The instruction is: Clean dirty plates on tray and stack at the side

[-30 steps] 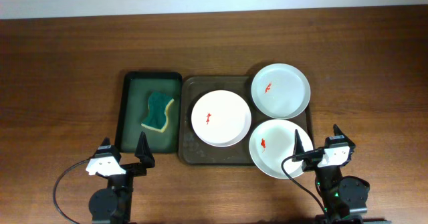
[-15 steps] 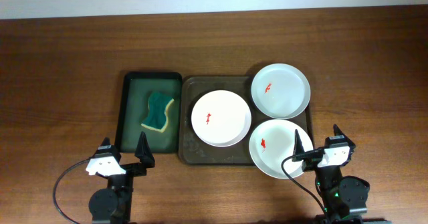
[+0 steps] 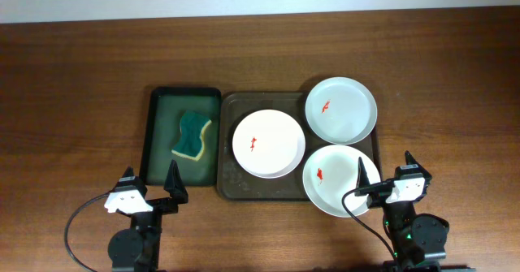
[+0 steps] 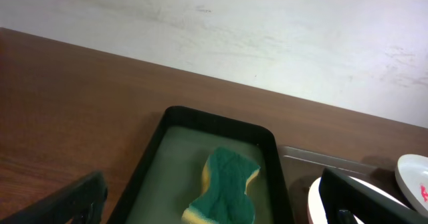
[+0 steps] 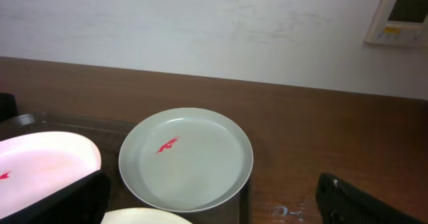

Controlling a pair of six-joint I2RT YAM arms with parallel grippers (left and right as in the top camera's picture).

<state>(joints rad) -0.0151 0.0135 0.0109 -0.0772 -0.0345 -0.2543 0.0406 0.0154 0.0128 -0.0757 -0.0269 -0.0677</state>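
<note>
**Desk** (image 3: 81, 77): brown wood, with a pale wall (image 5: 200, 23) behind its far edge.

**Tray** (image 3: 244, 187): lies at mid-desk, closer to the near edge than to the far one, with its long side parallel to that edge. It carries all three plates, laid singly and not stacked.
- The centre plate (image 3: 269, 144) lies wholly inside the rim, in the tray's left half.
- The far plate (image 3: 341, 110) sits at the tray's far right corner and overlaps the far rim.
- The near plate (image 3: 337, 180) sits at the near right corner and overhangs the near rim.
- The three lie close together. Whether their rims touch cannot be told.
- Each plate bears a small red smear (image 3: 253, 142) near its middle.

**Black tray** (image 3: 146, 142): lies just beside the tray's left side. Its inside is green, and a green-and-yellow sponge (image 3: 192, 136) lies loose near its middle.

**Left pincer** (image 3: 150, 174): at the desk's near edge, in front of the black tray. Its jaws stand wide apart and hold nothing. Its wrist view looks along the black tray toward the sponge.

**Right pincer** (image 3: 384, 168): at the near edge, at the right side of the near plate. Its jaws stand wide apart and hold nothing. From above, one finger shows over the near plate's rim, but contact cannot be judged. Its wrist view faces the far plate.
</note>
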